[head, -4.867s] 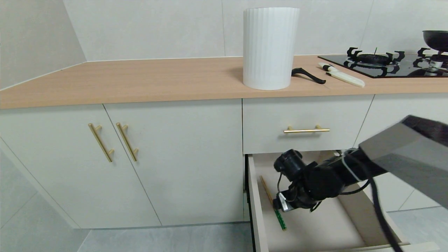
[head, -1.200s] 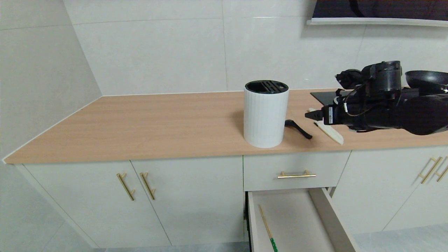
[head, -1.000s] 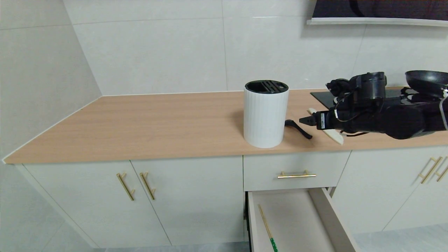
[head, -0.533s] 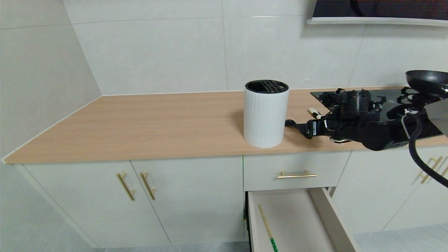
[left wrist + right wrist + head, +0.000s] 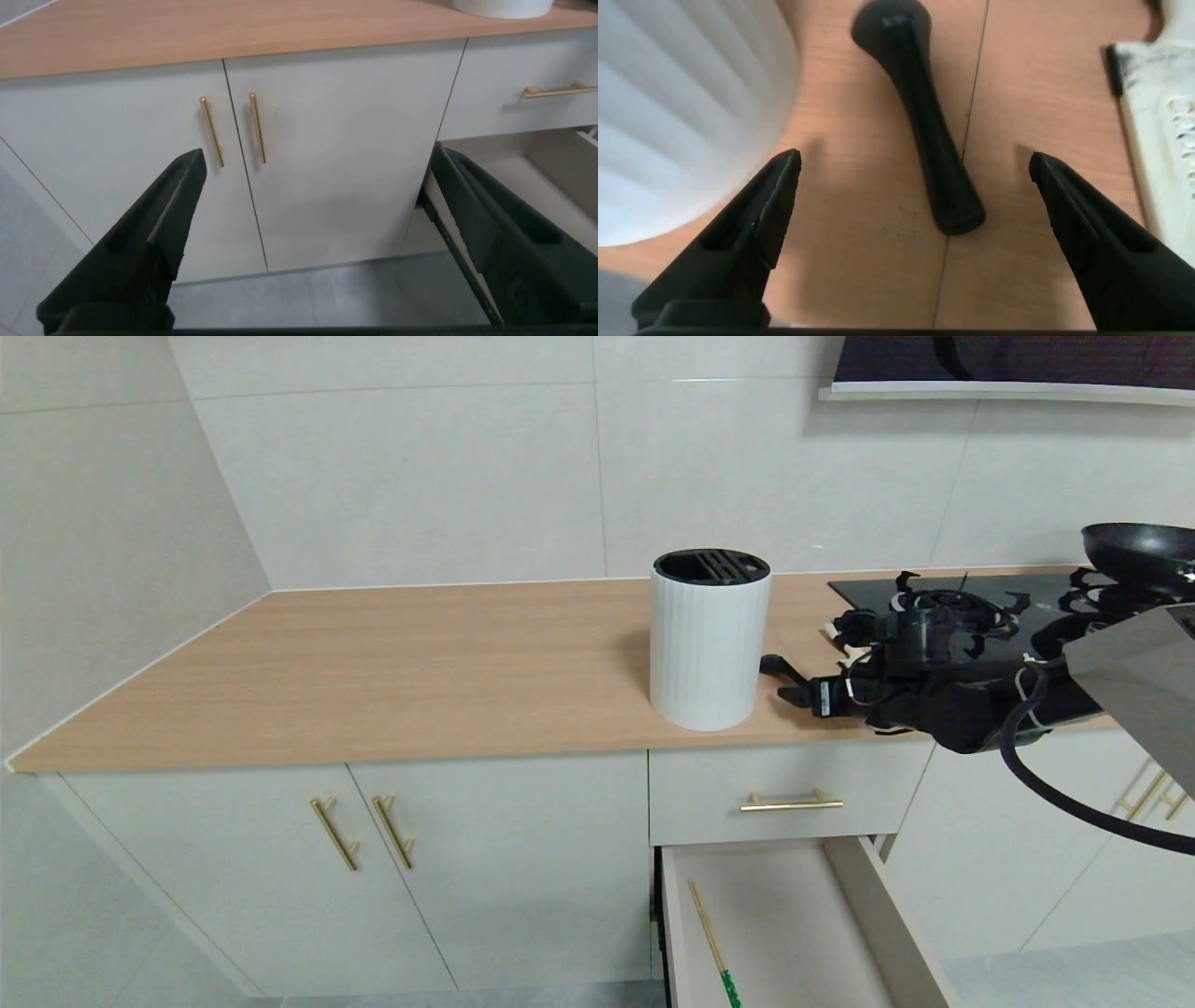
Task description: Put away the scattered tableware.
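Right gripper (image 5: 913, 161) (image 5: 786, 694): spread wide, nothing gripped, low over the countertop (image 5: 420, 672) by its front edge. Framed between the two fingers in the right wrist view: black utensil (image 5: 920, 121) (image 5: 773, 663), no contact with either finger. Can't tell if the fingertips touch the wood.

Utensil: all black, smooth, lying flat on the countertop, rounded bulb end toward the white ribbed holder (image 5: 709, 644) (image 5: 682, 112), narrow neck, blunt thicker end toward the gripper. Just beside the holder, not touching. Exact kind of utensil hard to tell. In the head view only the bulb end seen, rest hidden behind the gripper.

Knife (image 5: 1167, 140) (image 5: 827, 635): cream-coloured with a dark band, flat on the wood on the utensil's far side from the holder, cut off at the wrist frame's edge; in the head view only a sliver visible past the arm.

Holder upright, black slotted top.

Below the countertop: drawer (image 5: 864, 896) (image 5: 561, 168) pulled open, cut off by the frame's bottom. Inside, along its left wall: chopsticks (image 5: 709, 933), wood-coloured with green ends, tips cut off.

Hob (image 5: 971, 602) and black pan (image 5: 1139, 551) at far right, partly hidden by the arm.

Left gripper (image 5: 316, 154): wide open too, empty, down low facing the cabinet doors (image 5: 280, 149).
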Available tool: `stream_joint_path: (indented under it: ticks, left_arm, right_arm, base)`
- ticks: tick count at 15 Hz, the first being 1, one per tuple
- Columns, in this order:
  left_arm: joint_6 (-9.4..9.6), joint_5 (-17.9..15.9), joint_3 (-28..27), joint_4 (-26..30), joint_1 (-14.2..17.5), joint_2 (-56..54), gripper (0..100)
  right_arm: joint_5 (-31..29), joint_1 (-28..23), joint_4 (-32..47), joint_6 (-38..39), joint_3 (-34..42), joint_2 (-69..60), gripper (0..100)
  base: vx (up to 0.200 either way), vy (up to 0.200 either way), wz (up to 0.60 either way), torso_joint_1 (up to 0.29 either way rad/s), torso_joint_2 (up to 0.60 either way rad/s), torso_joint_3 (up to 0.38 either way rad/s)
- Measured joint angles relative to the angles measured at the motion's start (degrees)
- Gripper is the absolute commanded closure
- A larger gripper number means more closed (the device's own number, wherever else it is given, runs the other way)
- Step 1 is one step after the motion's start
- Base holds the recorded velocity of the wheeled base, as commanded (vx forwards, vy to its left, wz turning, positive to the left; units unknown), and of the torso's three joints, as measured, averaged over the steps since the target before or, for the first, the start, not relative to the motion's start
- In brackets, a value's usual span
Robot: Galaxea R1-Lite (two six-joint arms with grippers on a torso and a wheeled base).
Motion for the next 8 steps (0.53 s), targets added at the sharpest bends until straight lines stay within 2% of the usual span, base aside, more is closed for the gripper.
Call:
stream_joint_path:
  ticks: [8]
  left_arm:
    - [0.02, -0.02, 0.0, -0.01, 0.0, 0.0, 0]
  right_arm:
    - [-0.35, -0.2, -0.09, -0.02, -0.67, 1.28, 0]
  base:
    - [0.0, 0.0, 0.0, 0.0, 0.0, 0.0]
